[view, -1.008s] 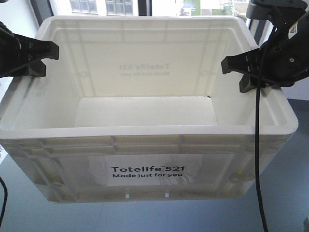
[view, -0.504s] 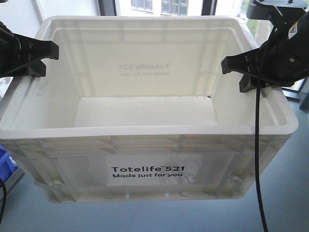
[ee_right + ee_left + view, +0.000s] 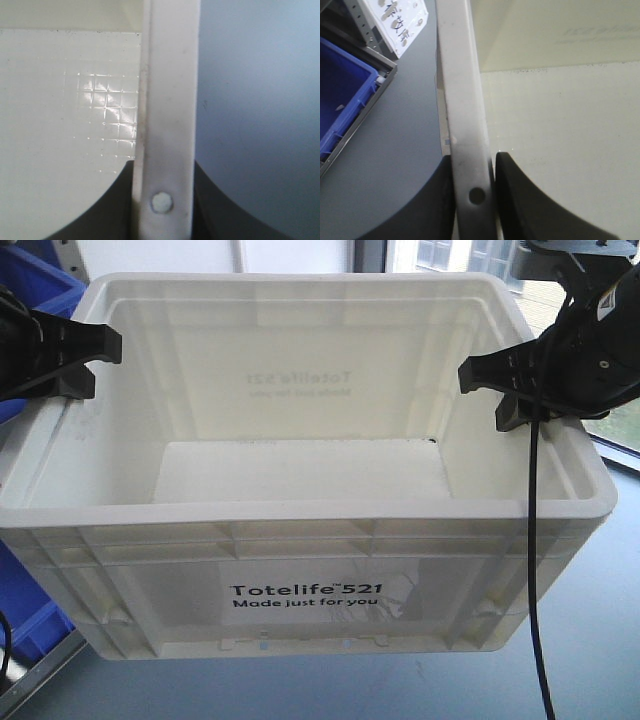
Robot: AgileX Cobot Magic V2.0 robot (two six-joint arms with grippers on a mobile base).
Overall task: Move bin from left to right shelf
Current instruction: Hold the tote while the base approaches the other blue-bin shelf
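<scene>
The bin (image 3: 300,595), a large white crate printed "Totelife 521", fills the front view and hangs above the grey floor, empty inside. My left gripper (image 3: 75,360) is shut on its left rim. My right gripper (image 3: 500,390) is shut on its right rim. In the left wrist view both black fingers of the left gripper (image 3: 472,160) press the bin rim (image 3: 462,100), one outside and one inside. The right wrist view shows the right gripper (image 3: 162,167) pinching the rim (image 3: 170,100) the same way.
Blue plastic bins (image 3: 25,610) stand at the left, one more behind the crate's far left corner (image 3: 40,280). A blue bin (image 3: 342,95) sits on a metal shelf frame (image 3: 365,107) left of the crate. A window (image 3: 610,430) lies at the right.
The background behind the bin has slid to the right: the windows moved from centre to far right and blue bins came into view at the left. Both grips on the rim are unchanged.
</scene>
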